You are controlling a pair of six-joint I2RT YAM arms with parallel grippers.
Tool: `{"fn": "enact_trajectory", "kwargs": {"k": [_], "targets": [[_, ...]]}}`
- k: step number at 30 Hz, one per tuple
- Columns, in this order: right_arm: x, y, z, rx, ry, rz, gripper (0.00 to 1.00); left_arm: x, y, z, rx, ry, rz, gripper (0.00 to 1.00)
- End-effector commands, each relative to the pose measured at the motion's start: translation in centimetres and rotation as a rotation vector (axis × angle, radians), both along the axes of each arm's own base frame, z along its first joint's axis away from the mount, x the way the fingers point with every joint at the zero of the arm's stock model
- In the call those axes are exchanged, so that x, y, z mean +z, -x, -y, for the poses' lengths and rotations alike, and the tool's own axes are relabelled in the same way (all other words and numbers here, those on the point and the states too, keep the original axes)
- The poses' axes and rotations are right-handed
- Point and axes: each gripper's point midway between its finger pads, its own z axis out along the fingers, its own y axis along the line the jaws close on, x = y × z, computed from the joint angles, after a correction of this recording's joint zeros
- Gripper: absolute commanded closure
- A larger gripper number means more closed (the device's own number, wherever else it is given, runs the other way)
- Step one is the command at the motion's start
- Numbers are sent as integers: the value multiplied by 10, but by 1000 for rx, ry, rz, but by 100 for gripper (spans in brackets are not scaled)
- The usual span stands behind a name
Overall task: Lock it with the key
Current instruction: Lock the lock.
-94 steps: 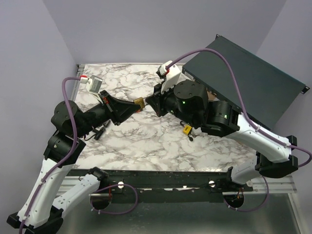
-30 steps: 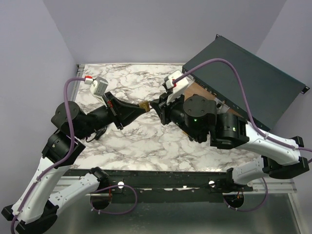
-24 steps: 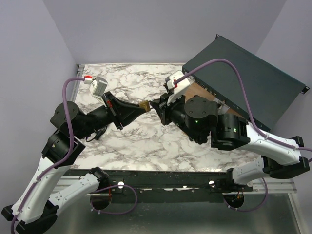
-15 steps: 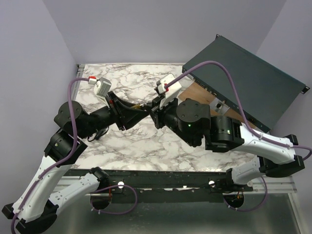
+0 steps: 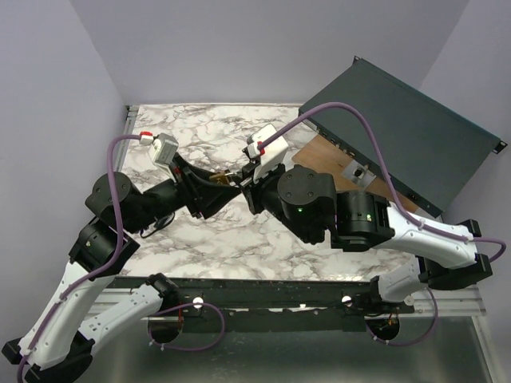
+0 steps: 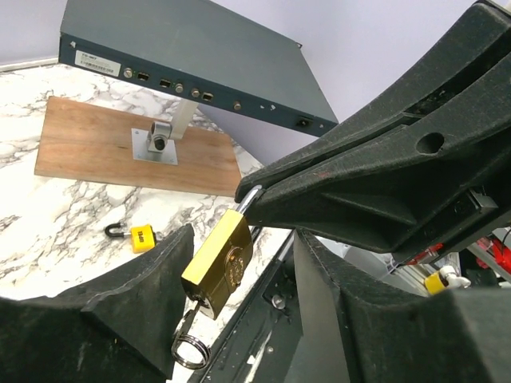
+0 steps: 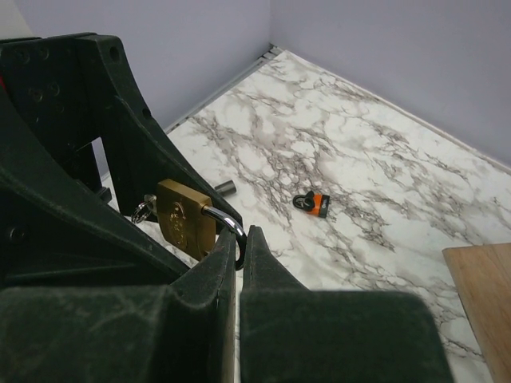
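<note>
A brass padlock (image 6: 217,263) hangs in the air between my two grippers, above the marble table (image 5: 239,239). My right gripper (image 7: 240,235) is shut on its steel shackle (image 7: 226,217), seen pinched between the fingers in the right wrist view. A key with a ring (image 6: 190,349) sticks out of the padlock's underside. My left gripper (image 6: 243,239) is open, its fingers (image 6: 120,311) standing on either side of the padlock body without clamping it. In the top view the padlock (image 5: 229,174) shows where the two grippers meet.
A wooden board (image 6: 136,155) with a metal hasp (image 6: 160,142) lies at the right, beside a dark green equipment box (image 5: 407,120). A small yellow padlock (image 6: 137,235), a small orange padlock (image 7: 313,203) and a short metal cylinder (image 7: 227,188) lie on the marble.
The right gripper and the padlock have shifted a little to the left over the last second. The right wrist has swung left, uncovering more of the wooden board.
</note>
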Motion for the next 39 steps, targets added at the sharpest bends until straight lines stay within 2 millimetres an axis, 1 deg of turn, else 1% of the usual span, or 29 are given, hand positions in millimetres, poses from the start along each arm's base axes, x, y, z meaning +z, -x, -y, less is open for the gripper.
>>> {"fn": "enact_trajectory", "kwargs": {"k": [1, 10, 17, 20, 23, 26, 32, 37, 39], "targets": [[4, 17, -15, 74, -43, -18, 99, 6, -4, -11, 51, -24, 60, 48], [7, 18, 1, 68, -33, -25, 99, 11, 12, -14, -81, -49, 104, 48], [14, 15, 15, 48, -24, -7, 99, 13, 28, -13, -199, -49, 132, 52], [20, 18, 19, 67, -33, -7, 99, 10, 27, -12, -210, -55, 132, 53], [26, 23, 21, 100, -42, -12, 99, 9, 26, -11, -228, -47, 140, 56], [32, 28, 25, 135, -46, -22, 99, 10, 26, -11, -240, -45, 163, 56], [45, 48, 29, 254, -79, -52, 99, 13, 41, -8, -359, -42, 195, 56], [60, 61, 37, 327, -130, -70, 99, 18, 53, -9, -420, -25, 231, 57], [63, 65, 38, 348, -144, -76, 99, 19, 55, -9, -433, -20, 234, 58]]}}
